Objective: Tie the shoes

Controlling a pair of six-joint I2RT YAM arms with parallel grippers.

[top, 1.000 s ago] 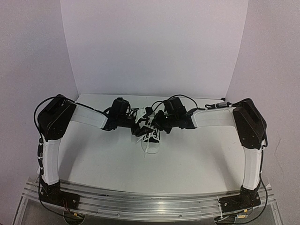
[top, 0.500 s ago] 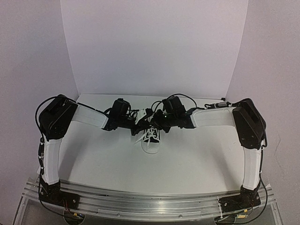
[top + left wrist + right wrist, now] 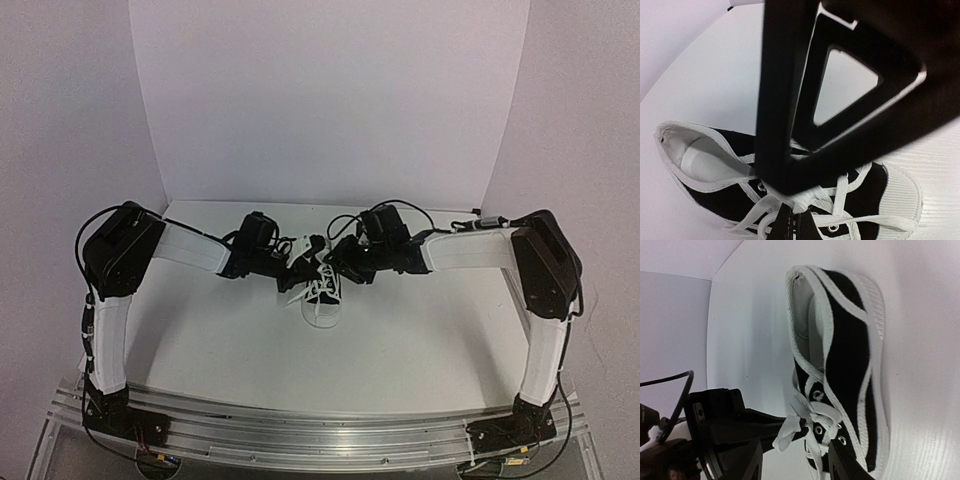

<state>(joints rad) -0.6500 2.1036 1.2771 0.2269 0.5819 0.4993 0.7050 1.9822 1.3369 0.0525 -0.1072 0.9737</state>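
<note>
- Black canvas sneaker (image 3: 322, 303) with white rubber toe cap, sole and lining: sits upright on the white table (image 3: 420, 350), directly under and between the two pincers. Its toe points to the near edge, on the near side of both sets of tips; its heel opening lies beyond them.
- Long white laces (image 3: 860, 220): loose across the tongue, with slack strands to the left pincer's side.
- Left pincer (image 3: 786, 194): jaws fully closed, pinching a bunched piece of white lace just above the eyelets. The right wrist view shows the same clamp (image 3: 786, 426) with a lace end sticking out of it.
- Right pincer (image 3: 797, 466): fingers about half apart, hanging over the eyelet rows from the opposite side. Lace strands lie below the gap, none clamped; nothing held.
- Top view: left tips (image 3: 303, 268) and right tips (image 3: 338, 264) are near each other above the shoe.
- White backdrop panel (image 3: 330, 100): stands well beyond both pincers.
</note>
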